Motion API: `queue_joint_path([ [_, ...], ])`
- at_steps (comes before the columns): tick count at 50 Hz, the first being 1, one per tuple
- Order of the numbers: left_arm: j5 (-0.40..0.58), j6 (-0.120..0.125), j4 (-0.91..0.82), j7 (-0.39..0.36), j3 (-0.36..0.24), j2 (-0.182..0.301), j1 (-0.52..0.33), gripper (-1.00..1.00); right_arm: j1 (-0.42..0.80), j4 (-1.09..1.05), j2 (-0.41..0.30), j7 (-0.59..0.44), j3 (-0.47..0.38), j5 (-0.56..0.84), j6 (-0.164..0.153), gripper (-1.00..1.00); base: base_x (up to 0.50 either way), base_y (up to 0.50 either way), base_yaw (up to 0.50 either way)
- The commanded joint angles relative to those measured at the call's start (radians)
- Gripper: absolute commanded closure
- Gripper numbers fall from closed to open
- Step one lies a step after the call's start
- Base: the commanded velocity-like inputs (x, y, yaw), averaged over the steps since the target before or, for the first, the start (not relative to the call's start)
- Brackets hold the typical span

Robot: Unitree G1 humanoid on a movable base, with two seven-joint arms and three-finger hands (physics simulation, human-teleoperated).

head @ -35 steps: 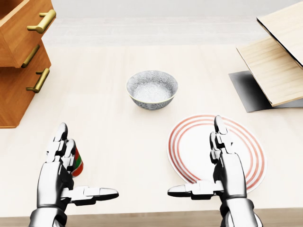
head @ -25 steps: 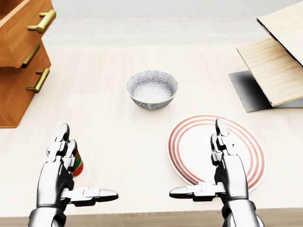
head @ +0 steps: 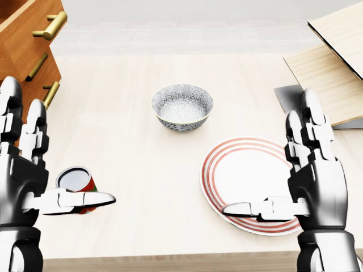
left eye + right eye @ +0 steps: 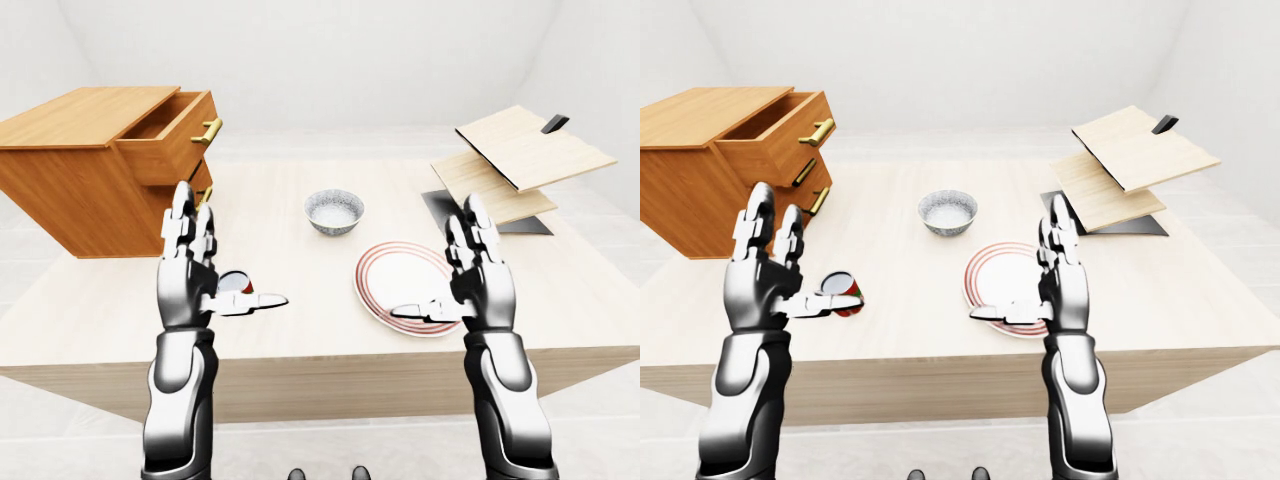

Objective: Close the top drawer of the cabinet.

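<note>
Left-eye view: at far left the cabinet has its top drawer pulled out, a stiff sliding wooden box probably best pushed flat on its front beside the brass handle, while left hand and right hand hover empty with fingers spread above the worktop.

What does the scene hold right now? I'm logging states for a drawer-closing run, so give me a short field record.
top drawer: pulled out, not closed
cabinet: left side of table
left hand: open, raised, touching nothing
right hand: open, raised above the plate
bowl: table centre, empty
plate: red-ringed, lower right of the bowl
can: red, by left hand, ungrasped
</note>
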State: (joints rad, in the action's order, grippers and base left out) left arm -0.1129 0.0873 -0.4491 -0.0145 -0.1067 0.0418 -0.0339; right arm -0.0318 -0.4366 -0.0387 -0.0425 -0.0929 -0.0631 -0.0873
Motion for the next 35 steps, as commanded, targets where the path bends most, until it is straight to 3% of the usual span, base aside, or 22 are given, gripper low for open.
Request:
queue_joint_path([
  [1, -0.024, 0.0, -0.123, 0.012, -0.033, 0.012, -0.026, -1.0, 0.006, -0.151, -0.009, -0.013, -0.049, -0.015, 0.0, -1.0, 0.0, 0.0, 0.0],
  [17, -0.043, 0.0, -0.181, 0.018, -0.057, 0.02, -0.027, -1.0, 0.038, -0.301, -0.019, -0.018, -0.086, -0.024, 0.0, -1.0, 0.0, 0.0, 0.0],
  [35, -0.051, 0.0, -0.202, 0.028, -0.081, 0.031, -0.048, -1.0, 0.04, -0.307, -0.019, -0.027, -0.092, -0.014, 0.0, -1.0, 0.0, 0.0, 0.0],
])
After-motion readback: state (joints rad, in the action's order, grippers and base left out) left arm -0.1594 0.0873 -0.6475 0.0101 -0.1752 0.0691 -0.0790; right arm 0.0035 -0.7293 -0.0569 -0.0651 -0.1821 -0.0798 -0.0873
